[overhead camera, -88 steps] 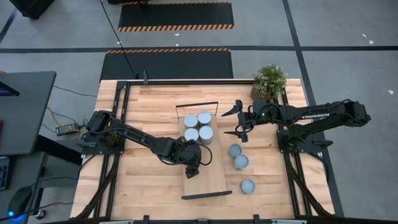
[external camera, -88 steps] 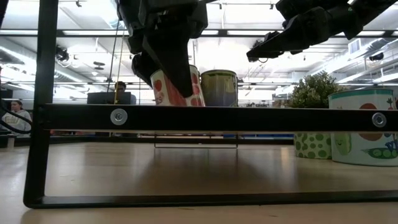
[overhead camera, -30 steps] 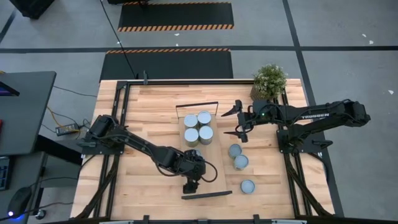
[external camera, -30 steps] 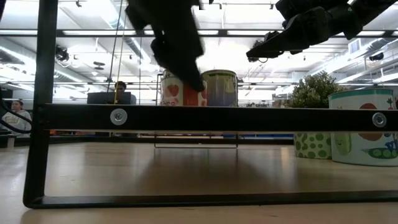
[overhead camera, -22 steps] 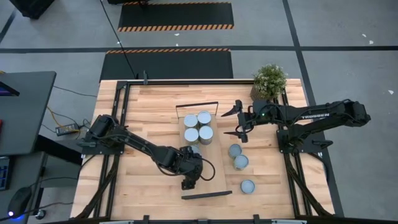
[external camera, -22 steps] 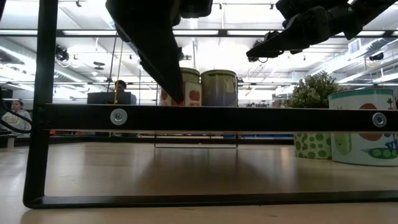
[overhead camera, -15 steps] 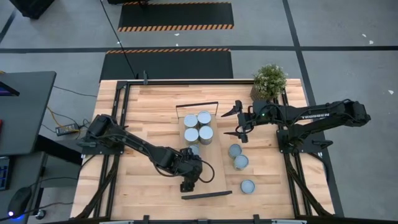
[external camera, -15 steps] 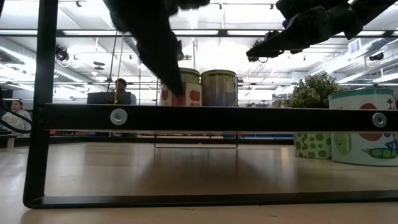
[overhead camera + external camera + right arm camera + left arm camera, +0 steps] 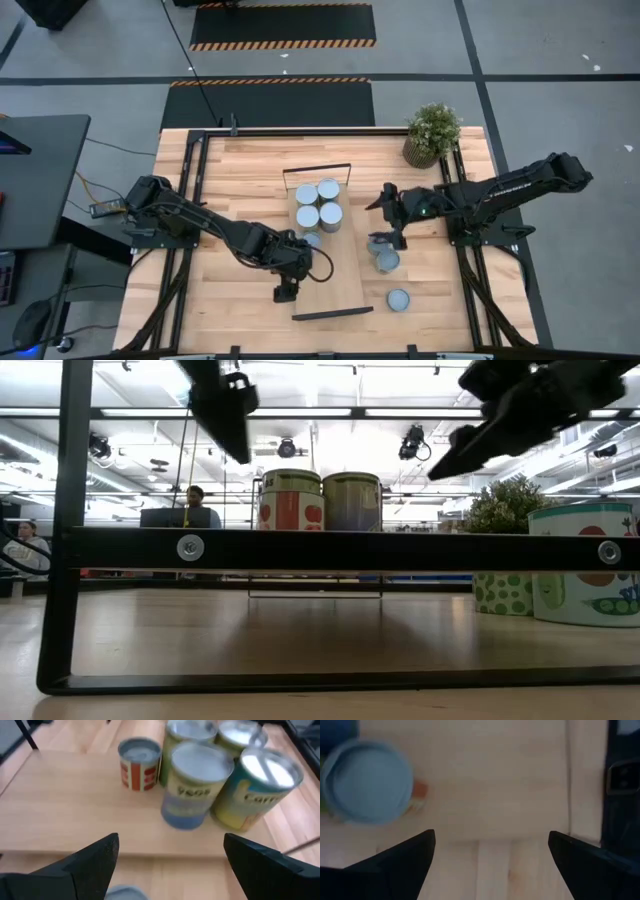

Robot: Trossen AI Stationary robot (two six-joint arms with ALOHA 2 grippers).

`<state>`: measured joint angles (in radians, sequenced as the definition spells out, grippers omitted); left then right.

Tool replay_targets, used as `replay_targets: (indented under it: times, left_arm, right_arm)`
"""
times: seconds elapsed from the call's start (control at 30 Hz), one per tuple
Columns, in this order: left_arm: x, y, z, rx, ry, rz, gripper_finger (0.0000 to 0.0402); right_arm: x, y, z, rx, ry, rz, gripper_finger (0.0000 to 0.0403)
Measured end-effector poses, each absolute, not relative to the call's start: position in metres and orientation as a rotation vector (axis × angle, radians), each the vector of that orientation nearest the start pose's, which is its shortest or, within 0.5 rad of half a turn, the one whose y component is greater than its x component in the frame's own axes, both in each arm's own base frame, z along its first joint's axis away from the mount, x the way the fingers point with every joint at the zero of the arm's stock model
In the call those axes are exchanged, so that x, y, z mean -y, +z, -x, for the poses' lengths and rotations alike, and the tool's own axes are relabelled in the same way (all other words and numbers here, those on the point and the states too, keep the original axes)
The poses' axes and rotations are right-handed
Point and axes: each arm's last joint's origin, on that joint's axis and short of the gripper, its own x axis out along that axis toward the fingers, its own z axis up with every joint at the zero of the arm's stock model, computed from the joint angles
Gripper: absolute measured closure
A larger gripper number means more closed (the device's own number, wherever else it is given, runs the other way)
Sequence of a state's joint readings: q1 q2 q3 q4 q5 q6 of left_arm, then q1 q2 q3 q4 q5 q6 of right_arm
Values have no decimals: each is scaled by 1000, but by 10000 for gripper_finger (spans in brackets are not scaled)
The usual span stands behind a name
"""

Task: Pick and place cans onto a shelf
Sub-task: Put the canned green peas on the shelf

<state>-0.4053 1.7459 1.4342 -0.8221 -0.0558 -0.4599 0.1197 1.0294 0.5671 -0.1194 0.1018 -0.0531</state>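
Observation:
The shelf point(image 9: 340, 285) is a long light-wood board with black end frames, lying in the middle of the table. Several cans stand upright on its far half: a block point(image 9: 318, 203) and a smaller red-and-white can point(image 9: 312, 240), which also shows in the left wrist view point(image 9: 367, 782). Three more cans point(image 9: 388, 262) stand on the table to the shelf's right. My left gripper point(image 9: 283, 293) is open and empty, raised beside the shelf's near left edge. My right gripper point(image 9: 378, 220) is open and empty, above the farthest table can.
A potted plant point(image 9: 433, 130) stands at the table's far right corner. In the low view the shelf's black end frame point(image 9: 330, 548) crosses the picture, with two table cans point(image 9: 585, 565) at the right. Bare wood lies left of the shelf. People show in the room behind.
My left gripper has risen and gone toward the table's left edge, off the shelf's near end, leaving the small can standing. My right gripper has gone toward the table's near edge and down toward the table cans, its fingers tipped downward. The left has opened wider; the right stays open.

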Motion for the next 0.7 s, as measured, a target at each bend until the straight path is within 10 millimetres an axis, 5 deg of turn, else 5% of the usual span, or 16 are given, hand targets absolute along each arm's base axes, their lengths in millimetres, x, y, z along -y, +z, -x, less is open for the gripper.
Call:
replay_targets:
  times: [0.23, 0.7]
  left_arm:
    - [138, 255, -321, -1233, -58, 71, 8]
    - [143, 254, -314, -1242, -64, -84, 8]
  right_arm:
    - [-43, 216, -201, -629, -33, 186, 35]
    - [-35, 206, -189, -795, -78, 118, 35]
